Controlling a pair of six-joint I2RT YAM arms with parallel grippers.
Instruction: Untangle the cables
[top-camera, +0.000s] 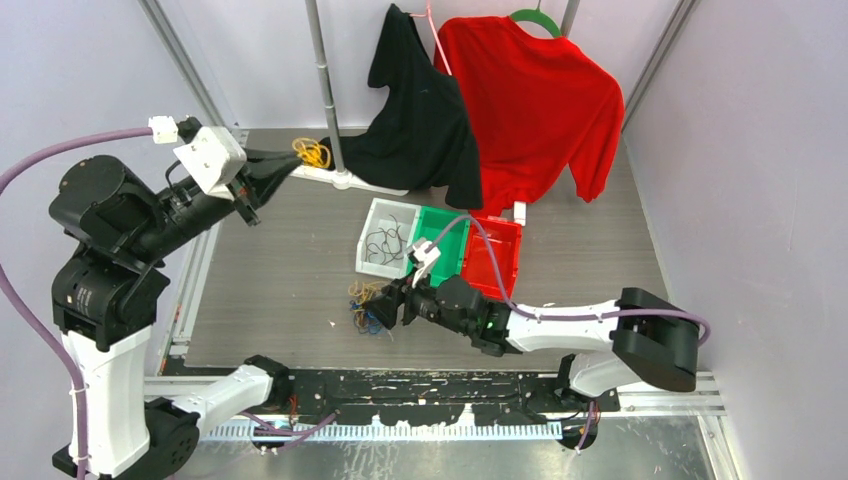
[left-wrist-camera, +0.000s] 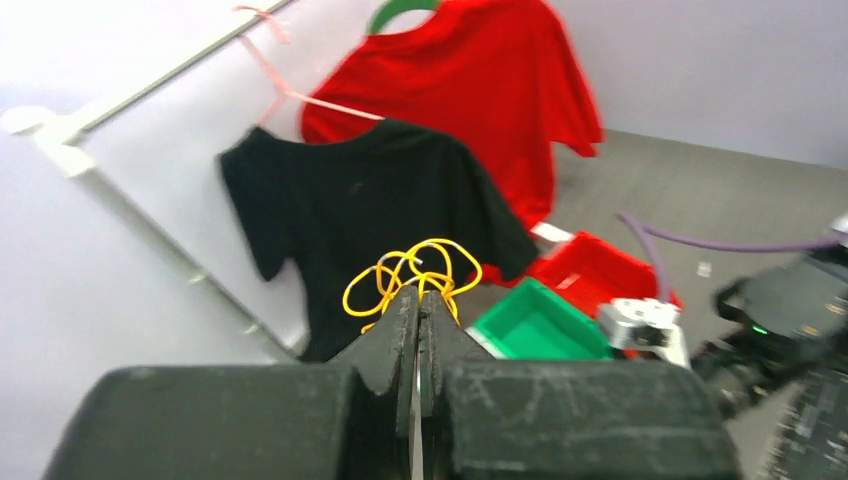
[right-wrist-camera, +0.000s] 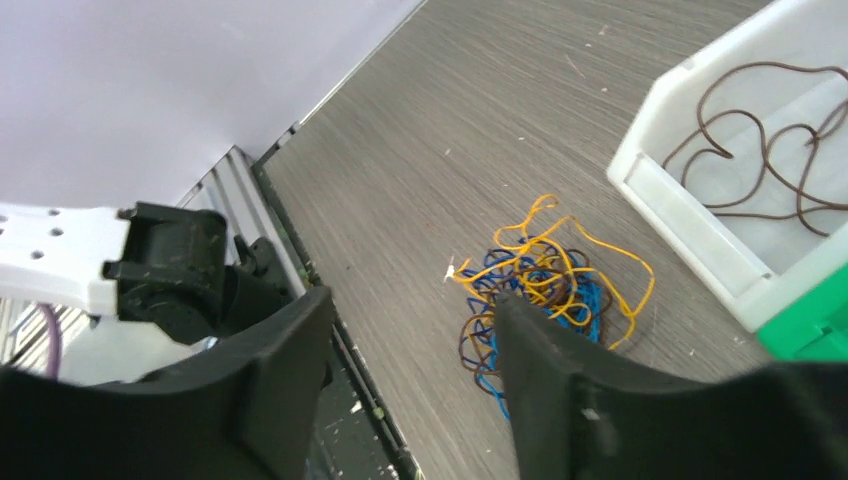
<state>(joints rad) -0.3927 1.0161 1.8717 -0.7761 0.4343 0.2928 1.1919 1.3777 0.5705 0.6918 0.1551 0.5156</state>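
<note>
A fist-sized tangle of yellow, blue and brown cables (top-camera: 366, 306) (right-wrist-camera: 540, 285) lies on the grey table in front of the bins. My right gripper (top-camera: 385, 306) (right-wrist-camera: 415, 305) hangs well above its right side, open, with nothing between the fingers. High at the back left, my left gripper (top-camera: 296, 160) (left-wrist-camera: 419, 295) is shut on a looped yellow cable (top-camera: 314, 152) (left-wrist-camera: 410, 272) held up in the air. Dark brown cables (top-camera: 385, 241) (right-wrist-camera: 765, 125) lie in the white bin (top-camera: 375, 215) (right-wrist-camera: 690, 215).
A green bin (top-camera: 447, 222) and a red bin (top-camera: 505, 262) stand beside the white one. Behind them a black shirt (top-camera: 415, 110) and a red shirt (top-camera: 535, 95) hang from a rail on a pole (top-camera: 325, 80). Walls close in on both sides.
</note>
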